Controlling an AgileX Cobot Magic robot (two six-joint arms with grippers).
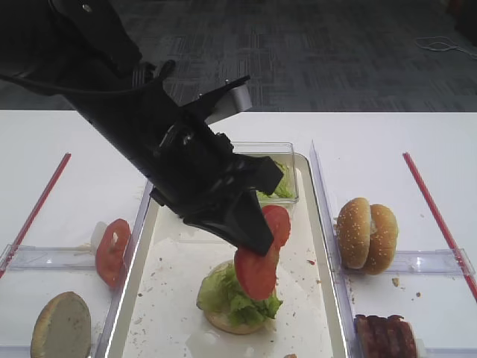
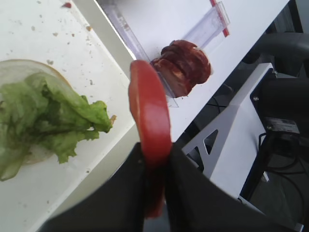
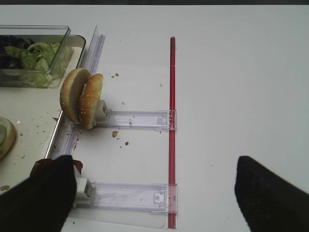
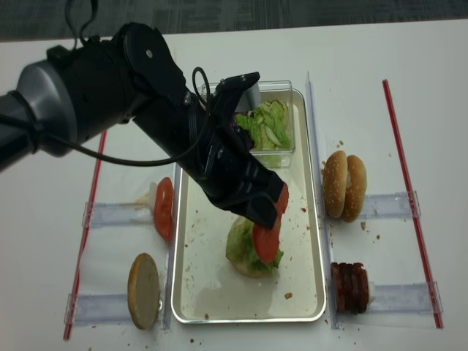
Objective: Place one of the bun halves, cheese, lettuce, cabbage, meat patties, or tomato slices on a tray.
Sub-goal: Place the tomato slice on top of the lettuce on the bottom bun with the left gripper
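Note:
My left gripper is shut on a red tomato slice, held on edge over the silver tray. Just below the slice, on the tray, lies a bun half topped with lettuce. More tomato slices stand in the left rack. My right gripper is open over bare table, its fingers wide apart with nothing between them. No cheese is in view.
A clear tub at the tray's far end holds lettuce and purple cabbage. Bun halves and meat patties stand in the right racks. Another bun half sits near left. Red strips flank both sides.

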